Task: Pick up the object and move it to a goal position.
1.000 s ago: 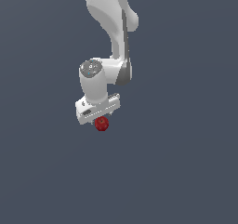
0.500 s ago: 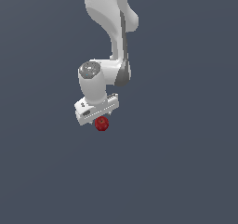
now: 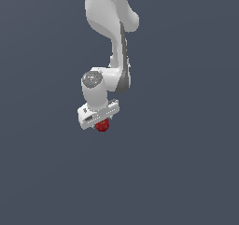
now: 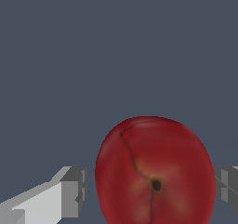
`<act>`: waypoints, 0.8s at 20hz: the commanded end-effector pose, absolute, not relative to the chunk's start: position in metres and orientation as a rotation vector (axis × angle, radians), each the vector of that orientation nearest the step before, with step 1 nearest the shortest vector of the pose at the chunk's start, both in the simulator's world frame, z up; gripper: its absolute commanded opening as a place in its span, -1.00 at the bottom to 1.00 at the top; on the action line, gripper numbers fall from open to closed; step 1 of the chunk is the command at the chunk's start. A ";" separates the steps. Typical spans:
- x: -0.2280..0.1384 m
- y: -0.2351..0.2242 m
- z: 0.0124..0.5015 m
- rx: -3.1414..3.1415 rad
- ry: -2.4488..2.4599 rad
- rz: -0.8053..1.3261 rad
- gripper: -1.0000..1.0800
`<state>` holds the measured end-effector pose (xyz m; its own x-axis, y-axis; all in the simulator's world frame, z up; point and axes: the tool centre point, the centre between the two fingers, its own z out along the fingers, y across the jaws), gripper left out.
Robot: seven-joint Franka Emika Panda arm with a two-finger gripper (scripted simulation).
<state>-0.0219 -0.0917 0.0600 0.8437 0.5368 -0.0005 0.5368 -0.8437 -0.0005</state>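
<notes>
white robot gripper (image 3: 100, 123) fingers flank small dark-red round fruit ball (image 4: 155, 172), clamp unclear | risk: roll-out | cause: off-centre hold

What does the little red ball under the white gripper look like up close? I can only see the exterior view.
Observer: In the wrist view the red ball is a smooth fruit with a small dark pit and a thin crease running up from it.
Operator: Is the gripper squeezing it?
Observer: I cannot tell. The gripper has one grey finger on each side of the ball. The other finger meets the ball's edge, but a thin strip of background shows between the first finger and the ball.
</notes>
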 end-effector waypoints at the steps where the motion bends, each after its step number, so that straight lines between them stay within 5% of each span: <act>1: -0.022 -0.092 0.051 -3.016 -0.880 0.000 0.92; 5: -0.021 -0.092 0.046 -3.016 -0.880 0.000 0.92; 6: -0.021 -0.092 0.046 -3.016 -0.880 0.000 -1.00; 16: -0.021 -0.093 0.047 -3.017 -0.878 -0.001 -1.00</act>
<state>-0.0209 -0.0931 0.0472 0.8439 0.5364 0.0002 0.5364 -0.8439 0.0009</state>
